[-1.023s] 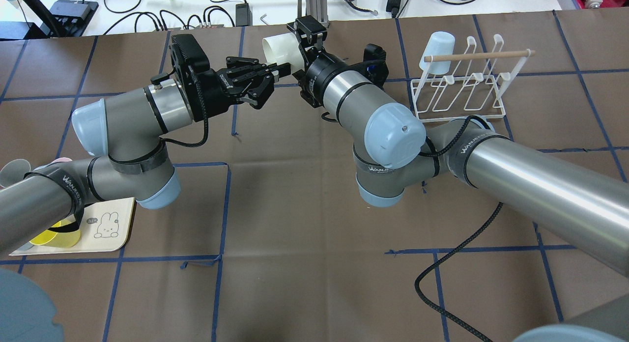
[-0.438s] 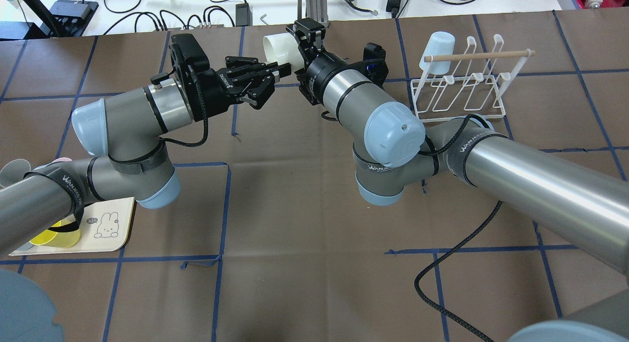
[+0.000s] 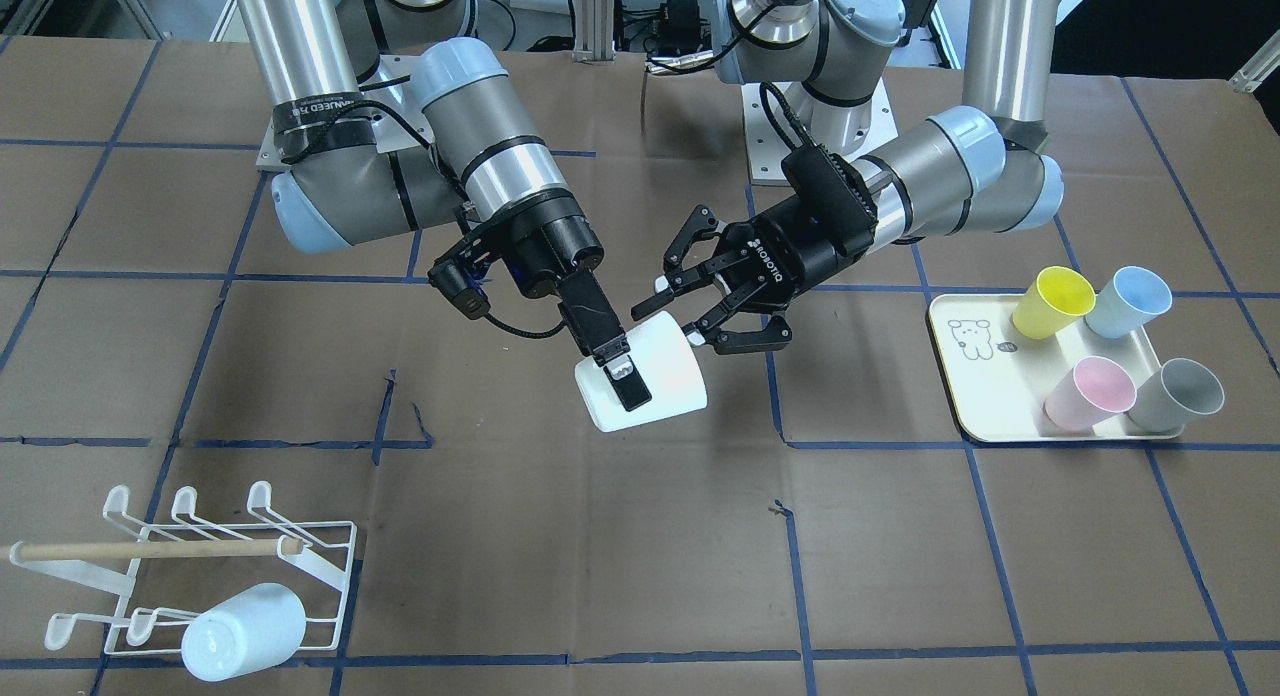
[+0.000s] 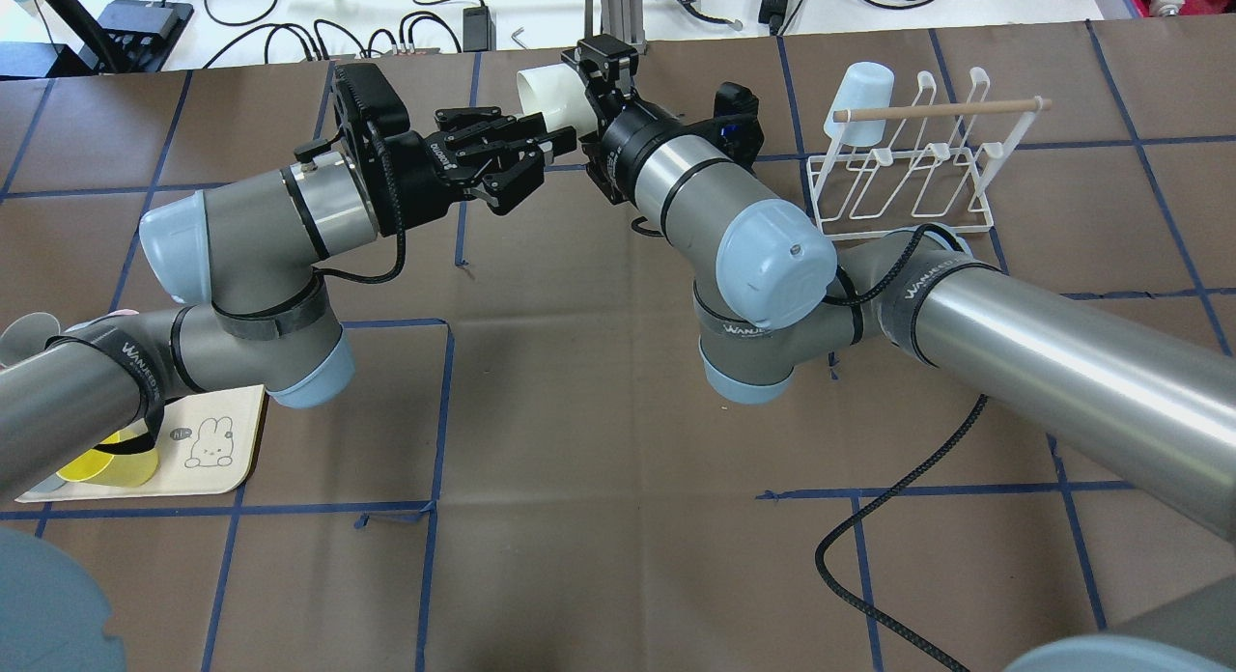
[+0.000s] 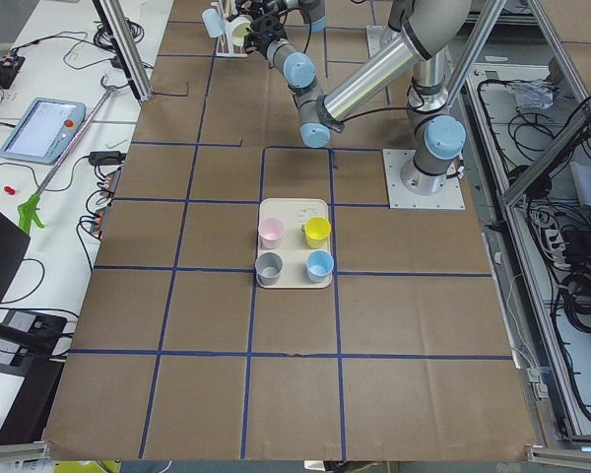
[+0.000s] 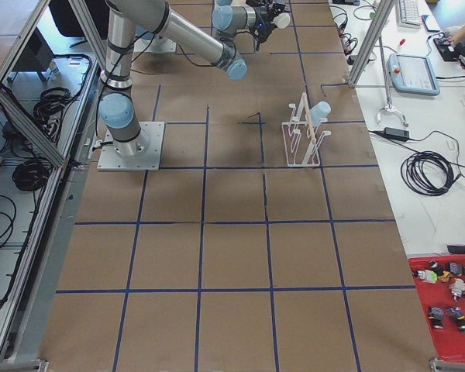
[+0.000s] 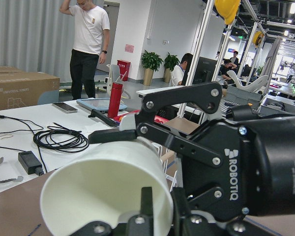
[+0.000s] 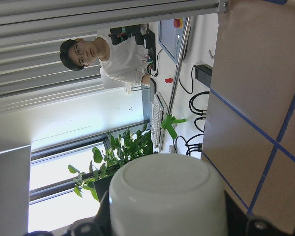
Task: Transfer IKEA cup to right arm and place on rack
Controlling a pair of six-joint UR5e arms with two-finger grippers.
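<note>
A white cup (image 3: 665,371) hangs tilted above the table's middle, held by my right gripper (image 3: 622,374), which is shut around its body with fingers on opposite outer walls. The cup also shows in the overhead view (image 4: 543,91) with the right gripper (image 4: 601,78), and its base fills the right wrist view (image 8: 167,196). My left gripper (image 3: 703,311) is just opening at the cup's rim; it also shows overhead (image 4: 536,153). The left wrist view looks into the cup's mouth (image 7: 103,196). The white wire rack (image 3: 200,561) stands at the table's right end (image 4: 908,175).
A light-blue cup (image 3: 243,631) sits upside down on a rack prong. A cream tray (image 3: 985,416) on my left side holds yellow (image 3: 1052,301), blue (image 3: 1128,301), pink (image 3: 1090,391) and grey (image 3: 1180,394) cups. A braided black cable (image 4: 898,498) hangs from my right arm.
My left gripper has opened slightly at the cup's rim. The cup stays in my right gripper, nearly unmoved.
</note>
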